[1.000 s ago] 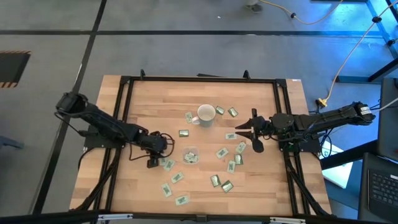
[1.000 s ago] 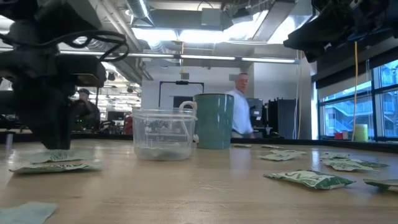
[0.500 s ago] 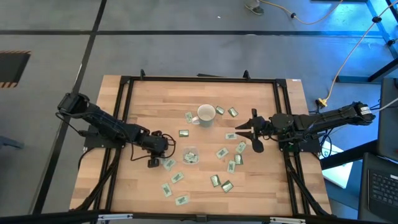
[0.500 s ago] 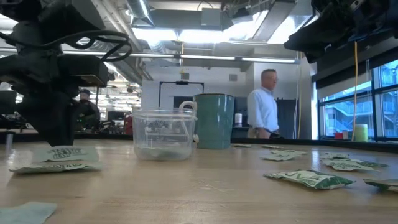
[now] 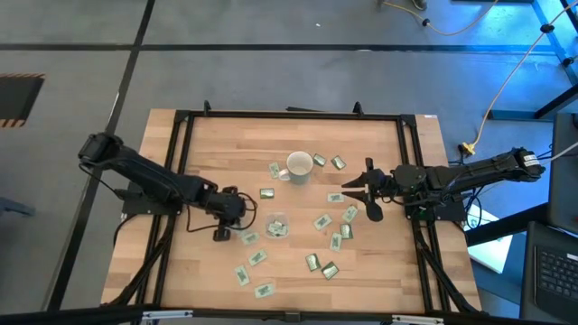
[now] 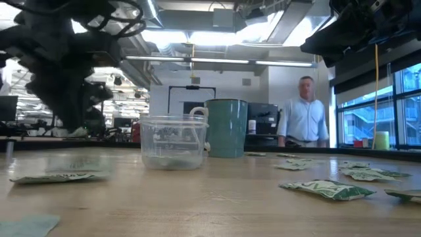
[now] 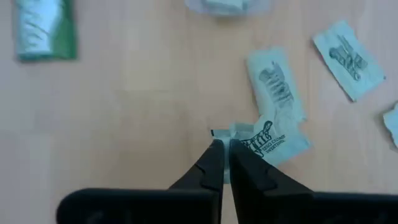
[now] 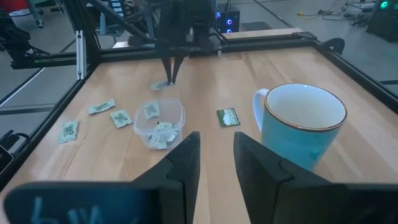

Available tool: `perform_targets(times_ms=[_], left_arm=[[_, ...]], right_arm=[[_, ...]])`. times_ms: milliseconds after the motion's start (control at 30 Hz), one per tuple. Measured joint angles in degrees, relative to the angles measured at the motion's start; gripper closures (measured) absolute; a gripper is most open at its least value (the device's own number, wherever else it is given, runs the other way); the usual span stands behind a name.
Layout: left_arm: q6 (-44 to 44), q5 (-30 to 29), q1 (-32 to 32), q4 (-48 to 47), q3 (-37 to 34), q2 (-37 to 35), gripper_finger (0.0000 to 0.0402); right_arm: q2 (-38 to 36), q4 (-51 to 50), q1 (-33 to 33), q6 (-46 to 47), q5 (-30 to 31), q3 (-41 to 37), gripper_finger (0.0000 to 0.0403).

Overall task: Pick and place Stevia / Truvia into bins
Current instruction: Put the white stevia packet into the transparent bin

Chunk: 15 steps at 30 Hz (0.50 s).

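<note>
— Pinching one corner of a sachet (image 7: 264,138), the left gripper (image 7: 222,163) has its jaws drawn nearly together on the packet's edge, just beside a second sachet (image 7: 277,84) on the bench (image 7: 124,112).

— So which step is this?

— The pick, I'd judge. The grip looks made, and the packet hangs from the jaws by its corner, so the hold is thin.

— And next?

— A lift and a short carry to the clear cup (image 5: 276,227), which stands near the left gripper (image 5: 228,217), between it and the loose packets further right. The cup (image 8: 160,123) already holds a few sachets. The move calls for a steady travel so the packet doesn't slip out, then a release right over the rim.

— The other arm?

— The right gripper (image 8: 213,163) waits with its jaws apart and empty, hovering by the bench's right edge, with the teal mug (image 8: 303,121) close ahead of it.

— Much left to do?

— Plenty. Many sachets lie scattered around the cup and mug, so I'd call it early going.
</note>
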Motion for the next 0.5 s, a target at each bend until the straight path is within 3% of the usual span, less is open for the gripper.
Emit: perform_targets(times_ms=[267,500], left_arm=[[3.0,-7.3,3.0,4.9,6.2,-2.6,0.039],[3.7,-3.4,6.6,16.7,7.1,-1.9,0.039]], right_arm=[[0.0,0.0,0.0,0.0,0.0,0.0,0.0301],[0.1,0.0,0.0,0.0,0.0,0.0,0.0301]])
